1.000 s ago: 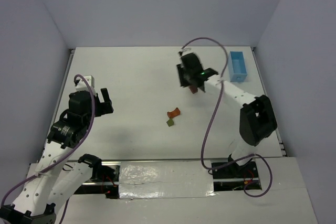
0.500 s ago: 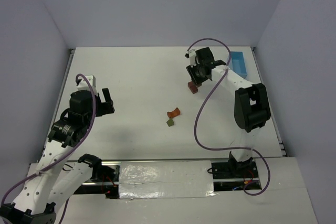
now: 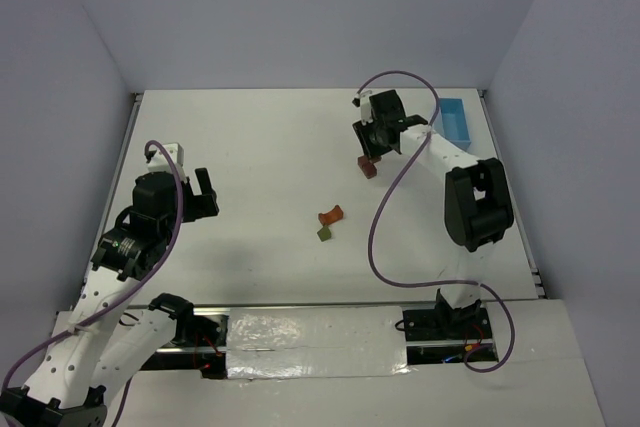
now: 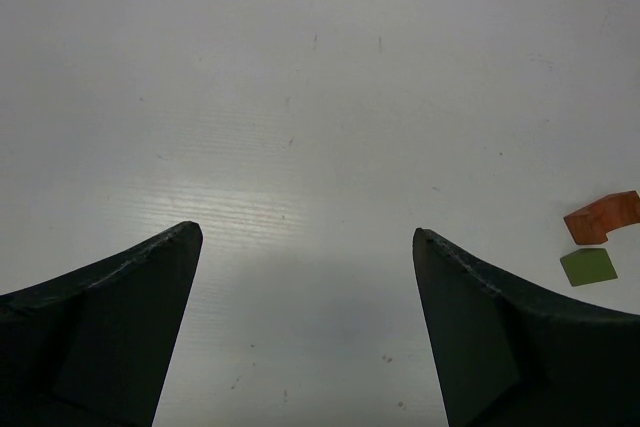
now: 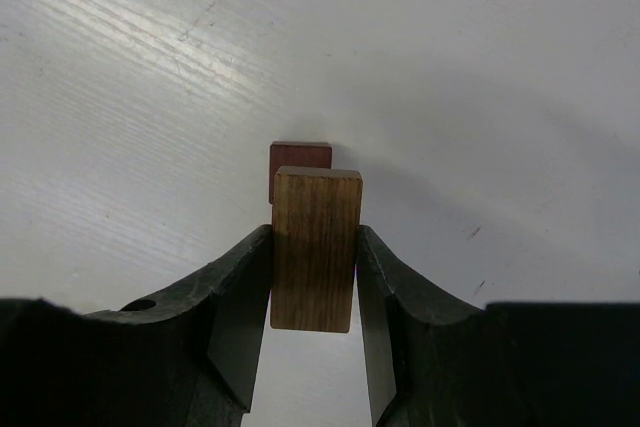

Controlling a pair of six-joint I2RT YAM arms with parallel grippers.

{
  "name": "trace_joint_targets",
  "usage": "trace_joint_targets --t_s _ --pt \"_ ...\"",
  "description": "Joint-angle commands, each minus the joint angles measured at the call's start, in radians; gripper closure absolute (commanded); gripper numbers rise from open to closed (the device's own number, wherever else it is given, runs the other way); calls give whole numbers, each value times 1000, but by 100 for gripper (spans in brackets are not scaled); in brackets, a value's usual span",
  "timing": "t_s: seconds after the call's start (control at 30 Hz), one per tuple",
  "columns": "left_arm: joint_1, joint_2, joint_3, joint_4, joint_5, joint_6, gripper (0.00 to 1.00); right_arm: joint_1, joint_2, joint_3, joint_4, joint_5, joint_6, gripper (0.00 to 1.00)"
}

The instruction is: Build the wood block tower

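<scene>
The fingers (image 5: 240, 287) of the right gripper (image 5: 314, 247) are clamped on the long sides of a tan block (image 5: 316, 247), whose far end hangs over the dark red block (image 5: 300, 155) on the table's far right, near the light blue tray (image 3: 455, 125); whether the two touch, I cannot tell. Letting go off-centre or tilted would likely tip the tan piece or shove the small red base. The left gripper (image 4: 305, 237) hangs open at near left, with the orange block (image 4: 603, 217) and olive green block (image 4: 588, 266) side by side mid-table, unstacked.
</scene>
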Motion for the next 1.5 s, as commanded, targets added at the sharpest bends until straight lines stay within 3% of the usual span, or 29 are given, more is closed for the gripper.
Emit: trace_joint_targets --t_s 0.0,0.93,1.47 --pt "5 -2 10 40 10 10 0 14 25 9 63 9 19 55" --pt "5 -4 7 41 15 13 1 25 83 32 31 7 5 51" --pt "5 -1 7 41 13 12 0 25 80 37 20 -11 10 57"
